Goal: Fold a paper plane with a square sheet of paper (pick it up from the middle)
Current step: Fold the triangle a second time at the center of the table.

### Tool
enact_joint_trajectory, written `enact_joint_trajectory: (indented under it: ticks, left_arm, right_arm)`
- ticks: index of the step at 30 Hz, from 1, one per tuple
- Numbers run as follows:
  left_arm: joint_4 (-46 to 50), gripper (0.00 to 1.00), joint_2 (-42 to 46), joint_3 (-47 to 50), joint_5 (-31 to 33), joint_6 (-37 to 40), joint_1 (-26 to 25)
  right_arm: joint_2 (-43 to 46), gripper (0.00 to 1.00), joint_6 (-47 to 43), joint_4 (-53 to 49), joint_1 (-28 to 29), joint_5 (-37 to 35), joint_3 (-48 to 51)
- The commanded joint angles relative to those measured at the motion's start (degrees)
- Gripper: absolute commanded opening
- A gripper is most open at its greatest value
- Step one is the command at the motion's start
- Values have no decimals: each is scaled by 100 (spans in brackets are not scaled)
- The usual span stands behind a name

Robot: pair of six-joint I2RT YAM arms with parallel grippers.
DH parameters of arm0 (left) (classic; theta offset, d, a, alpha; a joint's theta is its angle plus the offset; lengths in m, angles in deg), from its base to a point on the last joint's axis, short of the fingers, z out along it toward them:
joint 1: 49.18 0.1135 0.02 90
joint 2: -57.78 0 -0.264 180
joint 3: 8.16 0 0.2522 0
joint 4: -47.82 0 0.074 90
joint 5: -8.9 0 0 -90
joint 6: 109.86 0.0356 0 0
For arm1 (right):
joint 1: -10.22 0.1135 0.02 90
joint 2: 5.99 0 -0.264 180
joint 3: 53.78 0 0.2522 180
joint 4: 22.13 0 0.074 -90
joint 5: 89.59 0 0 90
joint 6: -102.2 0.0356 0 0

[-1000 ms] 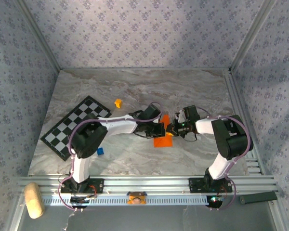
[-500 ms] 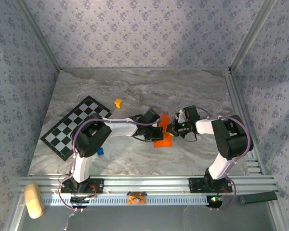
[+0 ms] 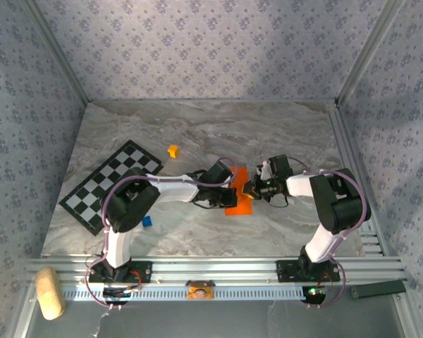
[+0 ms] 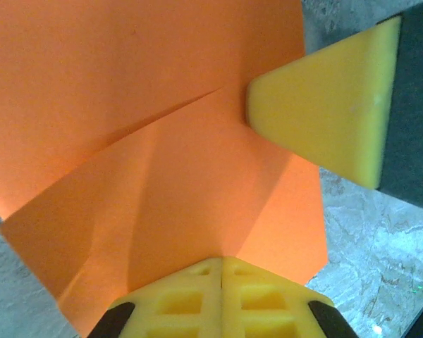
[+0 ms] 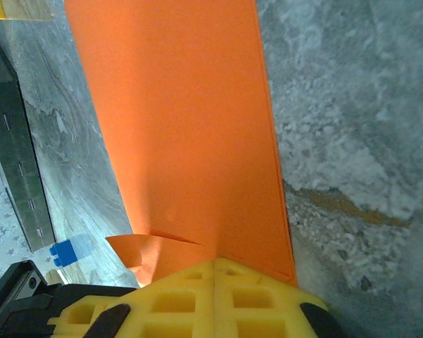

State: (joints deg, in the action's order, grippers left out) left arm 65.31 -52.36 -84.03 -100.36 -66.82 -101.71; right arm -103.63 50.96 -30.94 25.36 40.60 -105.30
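Jaws on both arms are clamping shut, apparently pinching the square sheet of paper (image 3: 238, 203) between them.

Over the last second the left arm is lowering its wrist and drawing it back a little to the left over the sheet, which is barely shifting and is lying near the middle of the table (image 3: 197, 127) with one strip raised. The left gripper (image 4: 221, 260) is bearing on a tented fold where creases are converging, and the right gripper (image 5: 217, 262) is meeting it at the crease's end. Judging by this, a fold is being pressed in; the sheet is not yet looking like a dart.
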Motion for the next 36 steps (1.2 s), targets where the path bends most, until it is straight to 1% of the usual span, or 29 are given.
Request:
enact_joint_trajectory:
  ticks: [1, 9, 15, 20, 24, 27, 30, 33, 36]
  left_arm:
    - [658, 5, 160, 365, 99, 121, -47]
    - [812, 6, 539, 838, 209, 182, -47]
    - [857, 6, 794, 904, 316, 228, -60]
    - [722, 6, 1062, 763, 365, 158, -90]
    - [340, 7, 1170, 686, 310, -58, -108]
    - [123, 8, 1099, 556, 276, -179, -108]
    - [-168, 9, 893, 405, 42, -265, -108]
    - [-214, 10, 627, 188, -158, -253, -147]
    - [-223, 10, 419, 167, -280, -281, -161]
  right_arm:
    - [-256, 0, -31, -648, -45, -799, 217]
    - [-286, 0, -19, -635, -28, -784, 221]
    - [-265, 0, -9, -634, -21, -789, 224]
    - [-256, 0, 8, -633, -22, -775, 221]
    - [-260, 0, 19, -634, -19, -797, 219]
    - [-268, 0, 26, -620, -7, -802, 216]
    - [-267, 0, 26, -611, -3, -811, 215]
    - [-288, 0, 26, -617, -2, -810, 207]
    - [-289, 0, 41, -611, 9, -812, 207]
